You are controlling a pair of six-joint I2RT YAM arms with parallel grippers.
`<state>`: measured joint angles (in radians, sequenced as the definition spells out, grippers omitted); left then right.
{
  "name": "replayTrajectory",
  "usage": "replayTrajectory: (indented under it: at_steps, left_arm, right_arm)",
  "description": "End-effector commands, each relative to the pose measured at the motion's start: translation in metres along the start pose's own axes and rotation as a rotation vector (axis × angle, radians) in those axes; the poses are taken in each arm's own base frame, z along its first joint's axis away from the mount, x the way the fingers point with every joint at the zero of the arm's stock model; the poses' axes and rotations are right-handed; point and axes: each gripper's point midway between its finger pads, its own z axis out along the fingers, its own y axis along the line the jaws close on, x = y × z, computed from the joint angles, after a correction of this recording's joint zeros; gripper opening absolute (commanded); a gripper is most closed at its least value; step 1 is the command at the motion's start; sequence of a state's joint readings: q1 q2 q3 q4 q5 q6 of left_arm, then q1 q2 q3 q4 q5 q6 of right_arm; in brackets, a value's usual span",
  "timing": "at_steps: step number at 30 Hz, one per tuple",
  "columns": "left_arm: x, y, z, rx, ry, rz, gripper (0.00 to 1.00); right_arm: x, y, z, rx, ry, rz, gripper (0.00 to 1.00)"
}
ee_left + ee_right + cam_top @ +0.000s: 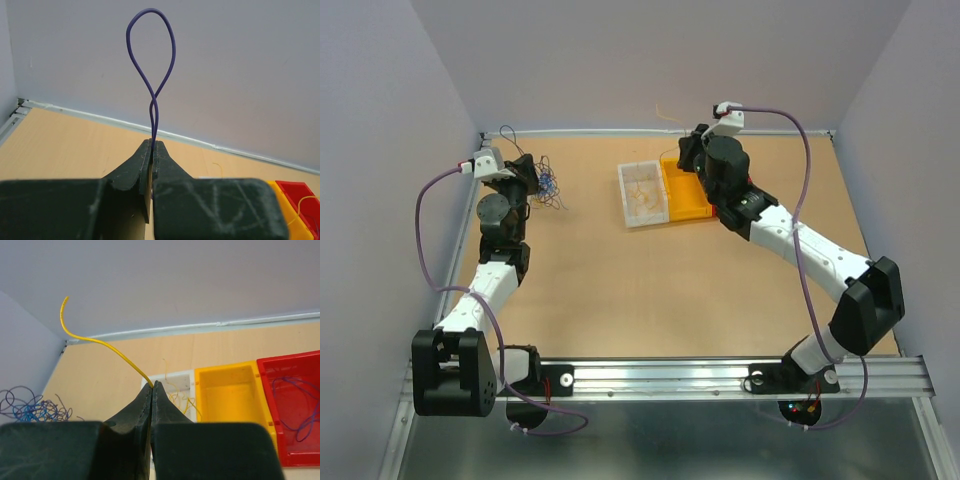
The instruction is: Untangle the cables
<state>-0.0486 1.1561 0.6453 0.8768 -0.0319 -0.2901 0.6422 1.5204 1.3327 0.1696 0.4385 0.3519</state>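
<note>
You are at the pulling-apart step, with each pincer gripping a single wire. Your left pincer (pixel 152 145) is pressed together on a purple cable (pixel 153 117), whose loop stands up from the tips toward 12 o'clock. Your right pincer (pixel 152 383) is pinching a yellow cable (pixel 100 341) that curves away toward 10 o'clock.

The other cables, a blue and purple tangle (pixel 548 185), hang in the air at about 10 o'clock, from the left pincer. Near 12 o'clock sit a white tray (pixel 170 375) holding yellow strands, a yellow tray (pixel 225 371), and a red tray (pixel 290 360) holding blue or purple strands.

The next move, as I judge it, is to carry each wire over a tray and let go. The yellow one is close, since the right pincer hangs almost over the white tray. The purple one has to cross the tabletop — I cannot tell whether its tail is free of the tangle, so draw it slowly.
</note>
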Motion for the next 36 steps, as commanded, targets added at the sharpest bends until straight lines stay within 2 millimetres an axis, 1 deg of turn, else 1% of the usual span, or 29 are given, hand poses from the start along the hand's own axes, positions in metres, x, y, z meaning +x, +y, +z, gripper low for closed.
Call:
replayTrajectory:
  at_steps: [1,4,5,6,7,9,10,13,14,15,16,18,19,20,21,23,24,28,30,33,34,35,36]
  left_arm:
    - [-0.026,-0.011,-0.001,0.046,-0.088,0.000,0.00]
    - [-0.025,-0.012,-0.001,0.049,-0.085,0.002,0.00]
    - [-0.024,-0.012,0.000,0.050,-0.083,0.002,0.00]
    - [-0.023,-0.012,0.000,0.051,-0.080,0.002,0.00]
    - [-0.023,-0.012,0.000,0.051,-0.080,0.002,0.00]
    - [-0.023,-0.012,0.000,0.053,-0.079,0.004,0.00]
    - [-0.022,-0.012,0.000,0.053,-0.077,0.004,0.00]
    - [-0.023,-0.013,0.000,0.057,-0.079,0.004,0.00]
    - [-0.024,-0.013,0.000,0.057,-0.081,0.004,0.00]
    - [-0.024,-0.013,0.000,0.057,-0.081,0.004,0.00]
    - [-0.024,-0.013,0.000,0.057,-0.081,0.004,0.00]
    - [-0.023,-0.013,0.000,0.057,-0.079,0.004,0.00]
    - [-0.023,-0.013,0.000,0.057,-0.079,0.004,0.00]
    - [-0.024,-0.013,0.000,0.057,-0.081,0.004,0.00]
    - [-0.021,-0.017,0.000,0.082,-0.069,0.005,0.00]
    - [-0.021,-0.018,0.000,0.087,-0.068,0.005,0.00]
    - [-0.020,-0.019,0.001,0.089,-0.065,0.006,0.00]
    - [-0.019,-0.026,0.000,0.125,-0.057,0.011,0.00]
    - [-0.018,-0.032,-0.001,0.151,-0.049,0.020,0.00]
    - [-0.018,-0.040,-0.003,0.183,-0.047,0.029,0.00]
    - [-0.018,-0.041,-0.004,0.189,-0.047,0.035,0.00]
    - [-0.018,-0.043,-0.004,0.195,-0.049,0.039,0.00]
    - [-0.018,-0.044,-0.005,0.198,-0.048,0.042,0.00]
  right_arm:
    - [0.017,0.017,0.008,-0.084,0.045,0.004,0.00]
    - [0.047,0.022,0.015,-0.123,0.126,-0.021,0.00]
    - [0.052,0.024,0.017,-0.133,0.144,-0.027,0.01]
    - [0.061,0.023,0.018,-0.134,0.172,-0.034,0.01]
    - [0.076,0.024,0.023,-0.141,0.207,-0.040,0.01]
    - [0.095,0.021,0.027,-0.136,0.256,-0.056,0.01]
    - [0.108,0.018,0.032,-0.121,0.280,-0.065,0.00]
    - [0.131,0.007,0.039,-0.073,0.325,-0.083,0.00]
    - [0.147,0.001,0.045,-0.043,0.356,-0.104,0.01]
    - [0.154,-0.002,0.048,-0.030,0.376,-0.115,0.01]
    - [0.167,-0.007,0.051,-0.010,0.415,-0.138,0.00]
    - [0.217,-0.020,0.064,0.043,0.544,-0.196,0.01]
    - [0.205,-0.014,0.067,0.040,0.537,-0.193,0.01]
    - [0.214,-0.016,0.069,0.046,0.567,-0.209,0.01]
    - [0.233,-0.020,0.074,0.058,0.613,-0.232,0.00]
    - [0.252,-0.027,0.075,0.071,0.657,-0.254,0.01]
    - [0.269,-0.034,0.074,0.088,0.694,-0.269,0.01]
    - [0.289,-0.038,0.074,0.078,0.748,-0.296,0.00]
    - [0.288,-0.034,0.074,0.060,0.753,-0.293,0.01]
    - [0.267,-0.016,0.074,0.000,0.731,-0.265,0.05]
    - [0.252,-0.006,0.073,-0.030,0.714,-0.247,0.11]
    - [0.243,0.000,0.074,-0.046,0.699,-0.237,0.15]
    - [0.233,0.005,0.074,-0.060,0.685,-0.229,0.22]
